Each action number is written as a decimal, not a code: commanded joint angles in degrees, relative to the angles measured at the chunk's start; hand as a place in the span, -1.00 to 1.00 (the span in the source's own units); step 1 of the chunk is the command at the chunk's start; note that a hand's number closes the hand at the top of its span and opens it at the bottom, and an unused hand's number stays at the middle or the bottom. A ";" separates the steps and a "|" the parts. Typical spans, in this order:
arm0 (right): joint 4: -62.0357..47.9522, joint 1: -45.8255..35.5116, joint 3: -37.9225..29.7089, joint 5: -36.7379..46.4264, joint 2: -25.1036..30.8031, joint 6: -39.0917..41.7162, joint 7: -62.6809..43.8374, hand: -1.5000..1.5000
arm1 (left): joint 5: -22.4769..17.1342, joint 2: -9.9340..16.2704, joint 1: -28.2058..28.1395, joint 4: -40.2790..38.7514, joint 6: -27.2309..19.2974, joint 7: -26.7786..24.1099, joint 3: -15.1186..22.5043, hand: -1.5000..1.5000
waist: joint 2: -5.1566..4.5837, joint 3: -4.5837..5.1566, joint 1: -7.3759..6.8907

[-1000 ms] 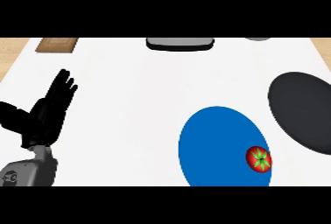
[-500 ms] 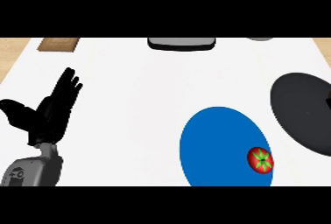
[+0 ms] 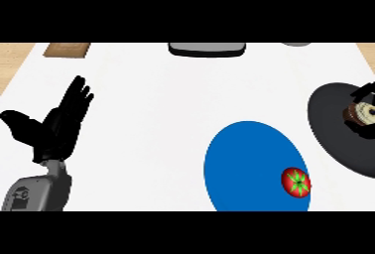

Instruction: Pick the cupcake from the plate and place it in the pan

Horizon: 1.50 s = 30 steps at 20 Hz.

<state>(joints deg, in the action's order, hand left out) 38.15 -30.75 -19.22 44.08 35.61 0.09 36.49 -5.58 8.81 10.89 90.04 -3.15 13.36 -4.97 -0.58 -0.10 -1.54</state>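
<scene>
Head view: the white, smooth counter top [image 3: 161, 99] fills most of the scene, with a pale wood strip showing along its far left edge. At the right edge lies the pan [image 3: 333, 134], a matt, dark grey oval that is cut off by the frame.

Over the pan's upper right part sits the cupcake [image 3: 360, 114], a small round thing with a dark brown body and a cream band. Black, blocky parts of the right hand [image 3: 364, 93] show just above and below it. The fingers curl round the cupcake, grasping it. Whether its base touches the pan's floor cannot be told. Most of that hand lies beyond the frame.

Left of the pan and apart from it lies the plate [image 3: 245, 163], a flat, glossy blue disc that looks taller than wide. Near its lower right rim rests a small, shiny red ball with a green star-shaped top [image 3: 296, 181]. It looks like a tomato.

The left hand [image 3: 55, 131] rests at the view's left, matt black, released, with its fingers straight and pointing up and the thumb spread to the left. Below it is the grey forearm [image 3: 36, 191], smooth and rounded.

Along the far edge stand a dark rounded slab with a grey top [image 3: 207, 48], a flat brown wooden board [image 3: 67, 48] at the left, and a small grey thing [image 3: 296, 43] that is mostly cut off.
</scene>
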 commanded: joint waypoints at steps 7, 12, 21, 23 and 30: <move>-20.17 -7.60 -3.46 -2.20 3.07 2.74 10.90 -1.00 | -0.21 0.56 2.81 -1.93 0.05 0.03 -1.33 0.00 | -0.18 -0.08 -0.02; -22.68 -7.54 -10.86 -10.67 5.85 12.19 13.61 -1.00 | 1.03 -1.94 -2.87 1.74 -0.43 -1.78 1.39 0.00 | 0.13 -0.08 0.23; -29.75 -5.76 -18.41 -19.24 18.09 34.63 15.62 -1.00 | 0.07 -0.74 0.81 0.49 -0.47 0.69 -0.13 0.00 | -0.33 -0.33 0.35; -30.10 -3.71 -18.77 -20.20 20.96 40.67 16.97 -1.00 | -0.50 0.45 -0.51 -0.38 0.47 -1.14 -1.65 0.00 | -0.19 -0.34 1.13; -27.83 1.04 -17.75 -21.49 22.86 47.59 19.64 -1.00 | 0.21 0.33 -0.68 0.98 -0.38 0.39 -1.15 0.00 | 0.18 -0.55 2.13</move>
<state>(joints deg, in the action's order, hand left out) 10.20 -32.79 -36.81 23.61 56.19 32.00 45.13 -5.52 8.82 10.22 91.01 -3.44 13.55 -5.89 -0.53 -0.58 -0.11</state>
